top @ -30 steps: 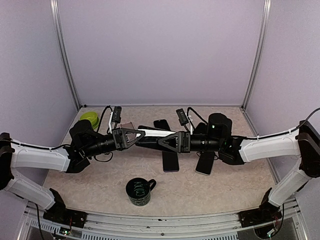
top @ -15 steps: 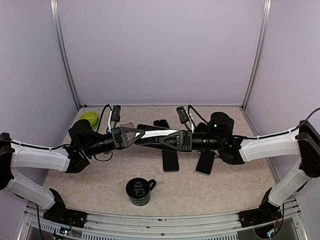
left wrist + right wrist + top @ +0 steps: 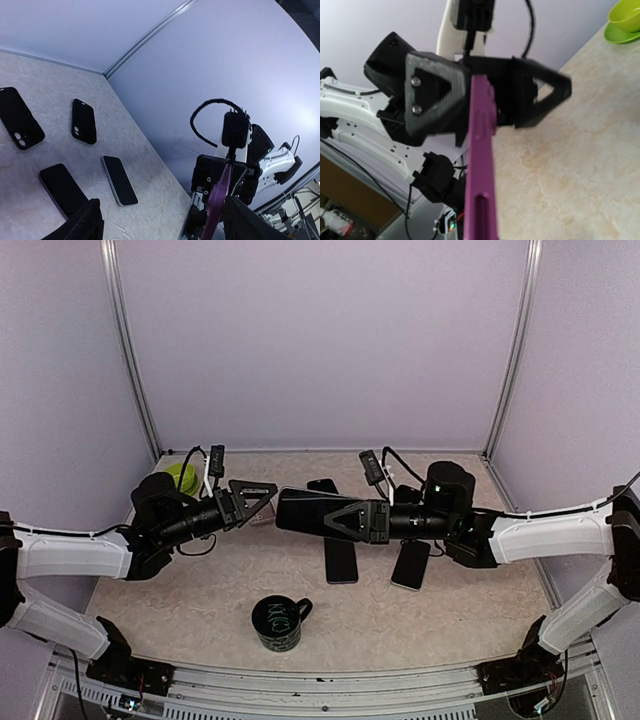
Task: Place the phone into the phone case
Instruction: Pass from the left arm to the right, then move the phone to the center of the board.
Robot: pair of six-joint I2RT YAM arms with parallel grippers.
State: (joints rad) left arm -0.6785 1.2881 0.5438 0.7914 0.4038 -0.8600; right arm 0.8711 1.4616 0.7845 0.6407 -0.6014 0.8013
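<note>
Beige table (image 3: 200, 590), mid-span: phone (image 3: 296, 508), purple-edged, aloft, pinched by right end effector (image 3: 328, 515) alone. Left end effector (image 3: 262, 502): jaws newly spread, drawn back leftward, empty, where a moment ago it gripped the same phone. Handover judged complete. Black phone case (image 3: 83, 121) lies flat on far table, insertion not yet begun

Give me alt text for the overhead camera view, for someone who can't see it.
The right gripper holds a flat dark phone-sized slab above the table, the open left gripper just beside it. Dark phones, a black mug and a green bowl sit below.
</note>
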